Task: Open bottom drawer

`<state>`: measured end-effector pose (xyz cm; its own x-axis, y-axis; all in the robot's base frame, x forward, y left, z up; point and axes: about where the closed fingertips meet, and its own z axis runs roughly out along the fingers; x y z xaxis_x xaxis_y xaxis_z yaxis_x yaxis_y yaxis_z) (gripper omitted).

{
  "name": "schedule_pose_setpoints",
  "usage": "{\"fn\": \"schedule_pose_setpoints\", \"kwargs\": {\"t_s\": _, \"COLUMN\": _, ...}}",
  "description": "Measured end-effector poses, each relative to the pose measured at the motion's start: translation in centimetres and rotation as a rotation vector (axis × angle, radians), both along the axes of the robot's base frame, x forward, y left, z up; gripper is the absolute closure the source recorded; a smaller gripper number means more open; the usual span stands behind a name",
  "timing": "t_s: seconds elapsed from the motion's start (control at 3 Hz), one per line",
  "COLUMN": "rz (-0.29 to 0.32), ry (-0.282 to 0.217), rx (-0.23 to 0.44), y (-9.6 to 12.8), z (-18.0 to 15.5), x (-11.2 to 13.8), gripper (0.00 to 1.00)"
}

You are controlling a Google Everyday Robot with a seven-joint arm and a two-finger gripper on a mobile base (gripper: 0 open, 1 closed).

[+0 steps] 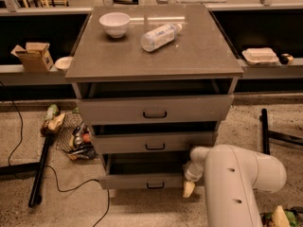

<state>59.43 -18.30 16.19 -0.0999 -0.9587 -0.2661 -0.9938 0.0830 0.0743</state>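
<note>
**Gripper at the right end of the lowest drawer**

The bottom drawer [137,180] sits lowest in the grey cabinet, close to the speckled floor. Its front stands forward of the cabinet body, with a dark gap showing above it, and its small black handle [155,185] is at the centre. The middle drawer [189,141] and the top drawer [194,109] above it also stand a little way out, each with a dark slot over its front.

The gripper [188,188] is low on the near right, just beside the right end of the bottom drawer's front and well apart from the handle. Only a pale yellowish tip shows under the white wrist; how its grasp stands is not to be made out, nor whether it touches the front. The thick white arm [236,183] fills the near right corner.

On the worktop [199,51] a white bowl [115,23] stands at the far left, and a plastic bottle [160,36] lies on its side near the middle. To the left of the cabinet a wire basket [75,136] of small items rests on the floor.
</note>
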Motion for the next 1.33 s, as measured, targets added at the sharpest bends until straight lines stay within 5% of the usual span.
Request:
{"fn": "schedule_pose_setpoints", "kwargs": {"t_s": 0.67, "rz": -0.022, "ry": -0.063, "rx": 0.003, "y": 0.3, "z": 1.9, "x": -4.9, "gripper": 0.62}}
{"fn": "schedule_pose_setpoints", "kwargs": {"t_s": 1.33, "rz": -0.029, "ry": -0.068, "rx": 0.013, "y": 0.2, "z": 2.5, "x": -5.9, "gripper": 1.0}}
